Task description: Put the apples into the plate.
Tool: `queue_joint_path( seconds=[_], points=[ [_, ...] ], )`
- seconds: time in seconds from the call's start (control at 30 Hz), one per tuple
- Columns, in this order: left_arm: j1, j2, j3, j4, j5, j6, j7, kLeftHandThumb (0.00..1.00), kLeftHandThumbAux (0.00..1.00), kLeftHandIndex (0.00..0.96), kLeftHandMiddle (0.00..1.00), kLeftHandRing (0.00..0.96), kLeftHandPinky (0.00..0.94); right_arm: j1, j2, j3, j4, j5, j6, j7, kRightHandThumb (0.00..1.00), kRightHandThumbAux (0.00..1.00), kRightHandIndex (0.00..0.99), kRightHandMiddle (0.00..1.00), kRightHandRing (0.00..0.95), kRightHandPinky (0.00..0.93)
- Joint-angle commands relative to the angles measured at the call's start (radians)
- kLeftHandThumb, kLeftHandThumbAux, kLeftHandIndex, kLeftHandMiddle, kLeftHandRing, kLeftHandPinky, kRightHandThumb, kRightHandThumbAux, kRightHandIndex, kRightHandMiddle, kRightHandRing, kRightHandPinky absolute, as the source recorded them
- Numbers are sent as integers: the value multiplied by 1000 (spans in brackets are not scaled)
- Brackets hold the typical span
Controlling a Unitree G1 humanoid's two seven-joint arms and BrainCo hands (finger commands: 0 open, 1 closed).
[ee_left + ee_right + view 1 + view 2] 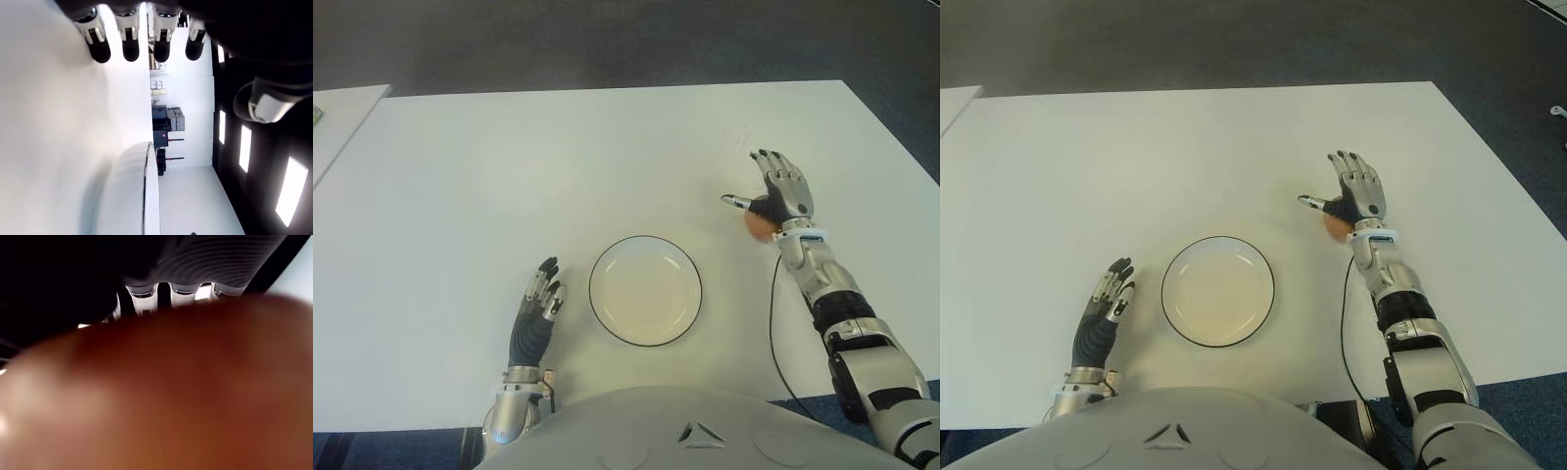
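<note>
One reddish-orange apple [758, 225] lies on the white table [607, 157], right of the white, dark-rimmed plate [646, 294], which holds nothing. My right hand [781, 191] is over the apple, palm down on it, fingers stretched forward and thumb out to the left, not closed round it. The apple [156, 396] fills the right wrist view, close under the palm. My left hand [540, 304] shows just left of the plate, fingers relaxed and holding nothing. In the left wrist view its fingertips [129, 46] hang apart beside the plate's rim [144, 196].
A black cable [772, 323] runs along my right forearm to the table's near edge. A second white table [337, 117] stands at the far left. Dark carpet [607, 39] lies beyond the far edge.
</note>
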Motion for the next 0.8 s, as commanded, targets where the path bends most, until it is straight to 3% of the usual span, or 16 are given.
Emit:
queue_joint_path(
  seconds=[0.03,0.4,0.8],
  points=[
    [17,8,12,26,7,2,-7,1,393,0,0,0,0,-3,-16,33,75,41,-23,-28,293,199,0,0,0,0],
    [27,13,23,15,-3,10,-17,2,398,0,0,0,0,-20,-52,66,201,113,-43,-54,289,215,0,0,0,0],
    [25,18,28,14,-13,9,-36,3,396,0,0,0,0,16,-73,87,190,169,-25,-58,278,212,0,0,0,0]
  ],
)
